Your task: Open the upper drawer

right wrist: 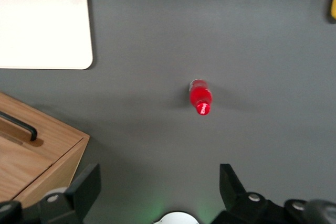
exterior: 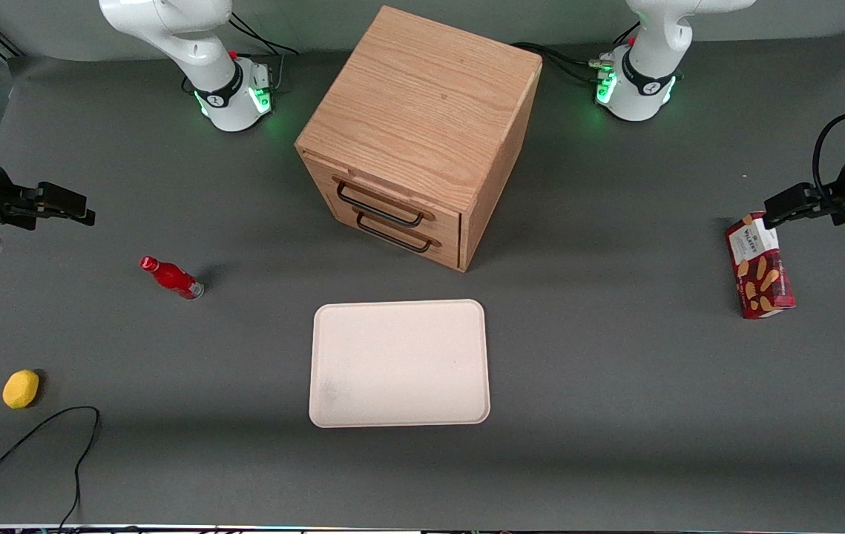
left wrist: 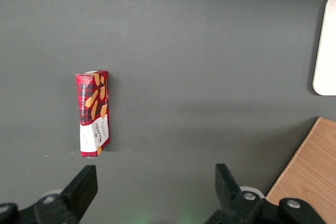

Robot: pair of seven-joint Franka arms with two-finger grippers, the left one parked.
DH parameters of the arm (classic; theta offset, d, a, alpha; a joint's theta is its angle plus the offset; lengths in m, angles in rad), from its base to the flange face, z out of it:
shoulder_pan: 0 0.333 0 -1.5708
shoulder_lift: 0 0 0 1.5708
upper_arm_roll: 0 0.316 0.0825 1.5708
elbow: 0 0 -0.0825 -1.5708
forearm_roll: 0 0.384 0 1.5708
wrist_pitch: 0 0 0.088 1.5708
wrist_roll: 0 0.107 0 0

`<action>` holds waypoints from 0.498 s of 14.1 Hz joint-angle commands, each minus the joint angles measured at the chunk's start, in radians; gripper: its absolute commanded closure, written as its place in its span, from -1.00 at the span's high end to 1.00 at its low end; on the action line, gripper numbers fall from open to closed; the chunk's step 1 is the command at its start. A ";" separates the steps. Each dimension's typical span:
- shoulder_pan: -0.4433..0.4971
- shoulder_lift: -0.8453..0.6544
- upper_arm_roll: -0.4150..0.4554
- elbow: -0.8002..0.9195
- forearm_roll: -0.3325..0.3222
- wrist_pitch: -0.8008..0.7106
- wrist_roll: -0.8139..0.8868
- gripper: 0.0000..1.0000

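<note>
Front view | upper drawer (exterior: pixel 385 199) sat shut atop the cabinet (exterior: pixel 422 111) front | gripper (exterior: pixel 66 204) hung released, well apart from cabinet, near bottle (exterior: pixel 171 277) | advice: square fingers around handle (exterior: pixel 379 207), pull straight.

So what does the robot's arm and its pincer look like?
The working arm is smooth, rounded and white, with a black ring, green lights and black cables at its base. Its pincer is black with two flat, blocky fingers, hanging above the table near the red bottle.
</note>
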 commanded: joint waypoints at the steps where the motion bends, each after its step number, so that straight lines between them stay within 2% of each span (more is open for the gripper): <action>1: 0.009 0.011 -0.004 0.029 0.019 -0.027 -0.025 1.00; 3: 0.009 0.012 -0.002 0.026 0.022 -0.053 -0.089 1.00; 7: 0.085 0.020 0.004 0.032 0.013 -0.037 -0.148 1.00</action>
